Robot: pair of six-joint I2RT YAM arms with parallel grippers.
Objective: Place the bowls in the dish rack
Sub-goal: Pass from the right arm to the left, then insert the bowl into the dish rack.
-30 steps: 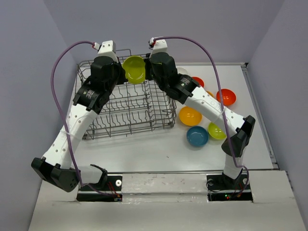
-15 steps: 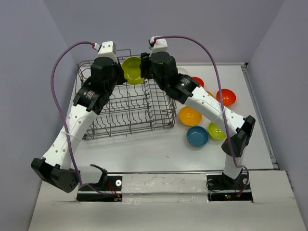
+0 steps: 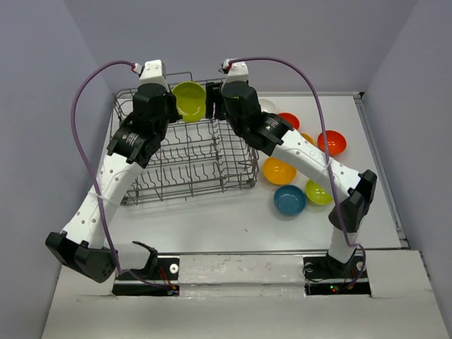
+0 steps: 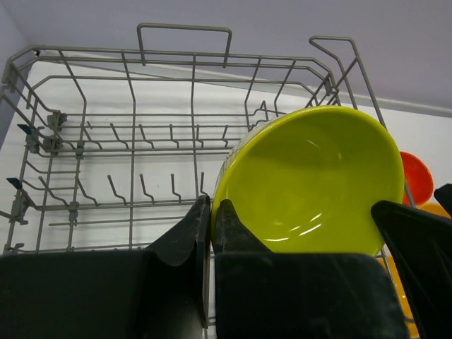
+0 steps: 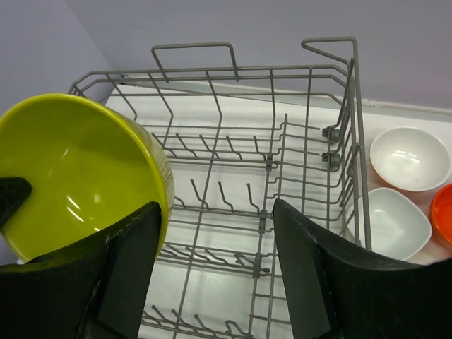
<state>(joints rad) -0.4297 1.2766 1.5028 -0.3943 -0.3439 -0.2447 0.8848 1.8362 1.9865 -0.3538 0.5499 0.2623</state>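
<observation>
A lime green bowl [image 3: 189, 101] [image 4: 311, 183] [image 5: 70, 169] hangs tilted on edge over the far end of the grey wire dish rack [image 3: 185, 171] [image 4: 183, 28] [image 5: 192, 46]. My left gripper [image 3: 174, 113] [image 4: 210, 205] is shut on its rim. My right gripper [image 3: 212, 110] [image 5: 215, 205] stands open just right of the bowl, its left finger beside the bowl's outer wall and nothing between the fingers. No bowl shows inside the rack. On the table to the rack's right lie a teal bowl [image 3: 289, 200], an orange-yellow bowl [image 3: 278, 170], another lime green bowl [image 3: 318, 191], red-orange bowls [image 3: 332, 142] and white bowls [image 5: 411, 157].
The rack's tall right wall [image 5: 351, 141] stands between the rack's inside and the loose bowls. Rows of upright tines [image 5: 233, 194] line the rack floor. Lilac walls close the table in at the back and on both sides.
My right gripper has opened and let go of the lime green bowl, which stays in the left gripper. The bowl has shifted slightly left and up.
</observation>
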